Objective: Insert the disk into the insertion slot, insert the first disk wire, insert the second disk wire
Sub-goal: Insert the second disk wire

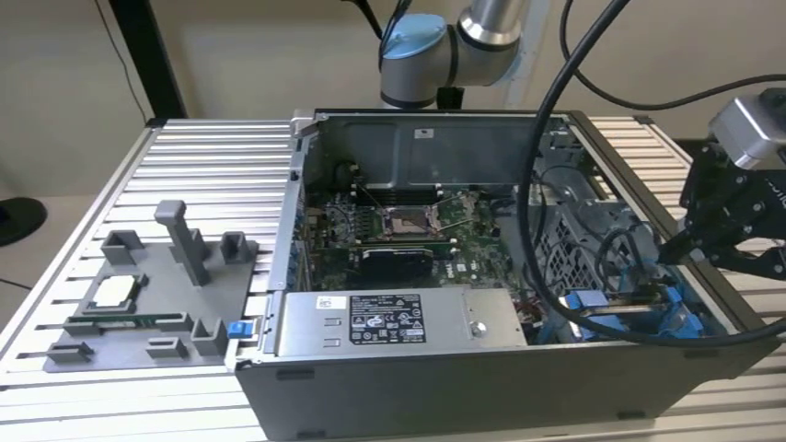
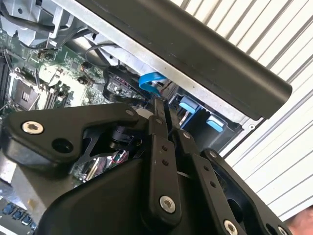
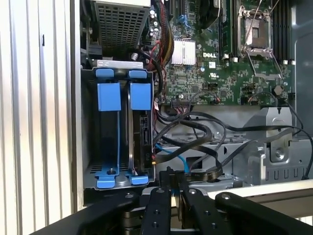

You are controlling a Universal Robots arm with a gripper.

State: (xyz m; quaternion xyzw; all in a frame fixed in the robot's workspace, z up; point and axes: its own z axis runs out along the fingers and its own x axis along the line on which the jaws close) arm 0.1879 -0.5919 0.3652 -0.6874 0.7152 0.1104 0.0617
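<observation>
The hand (image 1: 676, 247) hovers at the 3 o'clock side of the open computer case (image 1: 406, 387). Its fingers (image 3: 159, 205) are drawn closed together by the insertion slot (image 3: 90, 147). The disk (image 3: 142, 142) stands on edge inside that slot, between blue rails (image 3: 108, 98), with black wires (image 3: 195, 128) just beside.

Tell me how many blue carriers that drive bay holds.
2, side by side in the insertion slot: one carrier beside the case wall, the other nearer the motherboard. Others may be hidden.
</observation>
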